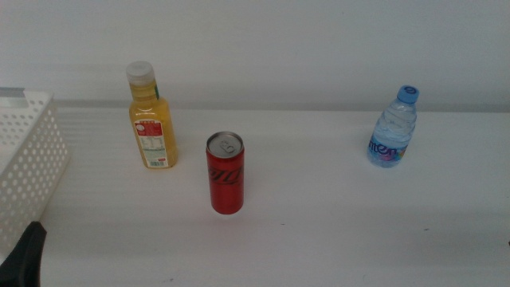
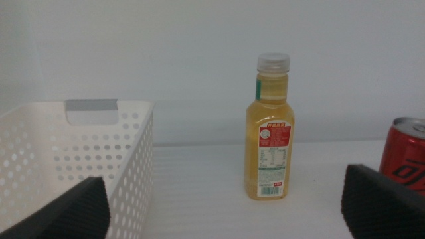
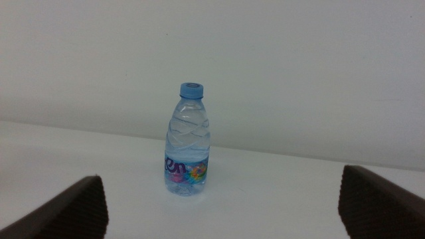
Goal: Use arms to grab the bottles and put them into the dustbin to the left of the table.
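Yellow juice bottle [image 1: 150, 116] upright on the white table [image 1: 335, 215], near the white dustbin [image 1: 28, 163] with its many small holes. Red can [image 1: 225, 172] just in front, to the right, not touching. Small water bottle [image 1: 393, 127] with a blue cap far off on the right side. Left gripper [image 2: 226, 209] spread wide, holding nothing, facing the juice bottle. Right gripper [image 3: 222, 209] also spread wide, holding nothing, facing the water bottle.

Two bottles [image 1: 151, 119] [image 1: 393, 130]; one can [image 1: 225, 173]; one dustbin [image 1: 28, 163].
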Controlling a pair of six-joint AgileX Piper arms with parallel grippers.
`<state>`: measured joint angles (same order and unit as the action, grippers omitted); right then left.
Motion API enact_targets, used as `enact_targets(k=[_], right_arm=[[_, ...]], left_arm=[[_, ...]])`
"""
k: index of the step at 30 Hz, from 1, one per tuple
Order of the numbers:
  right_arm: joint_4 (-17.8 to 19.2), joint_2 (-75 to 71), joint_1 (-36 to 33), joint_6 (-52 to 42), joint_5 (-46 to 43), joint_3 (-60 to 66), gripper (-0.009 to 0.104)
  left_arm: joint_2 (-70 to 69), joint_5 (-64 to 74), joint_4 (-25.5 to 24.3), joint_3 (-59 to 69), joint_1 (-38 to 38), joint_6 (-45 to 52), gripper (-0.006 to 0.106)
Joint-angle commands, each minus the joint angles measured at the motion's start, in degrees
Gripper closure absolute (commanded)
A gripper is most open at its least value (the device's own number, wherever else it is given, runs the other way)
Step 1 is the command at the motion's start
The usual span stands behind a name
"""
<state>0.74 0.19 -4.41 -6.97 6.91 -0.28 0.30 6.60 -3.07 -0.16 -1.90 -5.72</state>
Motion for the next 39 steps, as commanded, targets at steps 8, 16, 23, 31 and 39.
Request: enact_targets(k=[8,16,23,31,39], right_arm=[[0.36,-2.24,0.44,-0.41,-0.4,2.46,0.002],[0.36,-2.24,0.44,-0.41,-0.4,2.46,0.002],[0.36,-2.24,0.44,-0.41,-0.4,2.46,0.002],[0.36,-2.24,0.44,-0.41,-0.4,2.46,0.002],[0.36,-2.24,0.44,-0.41,-0.4,2.46,0.002]], left_arm=[[10.22,-13.94,0.53,2.3,-10.63,-0.15,0.007],[27.2,-20.57,2.18,2.3,-23.1,-0.7,0.007],[44.86,-31.61,6.15,2.3,-29.69,-0.16,0.007],[67.17,-53.77,6.51,2.3,-30.53,-0.07,0.007],[84.18,-71.27,7.68,2.14,-30.53,0.3,0.007]])
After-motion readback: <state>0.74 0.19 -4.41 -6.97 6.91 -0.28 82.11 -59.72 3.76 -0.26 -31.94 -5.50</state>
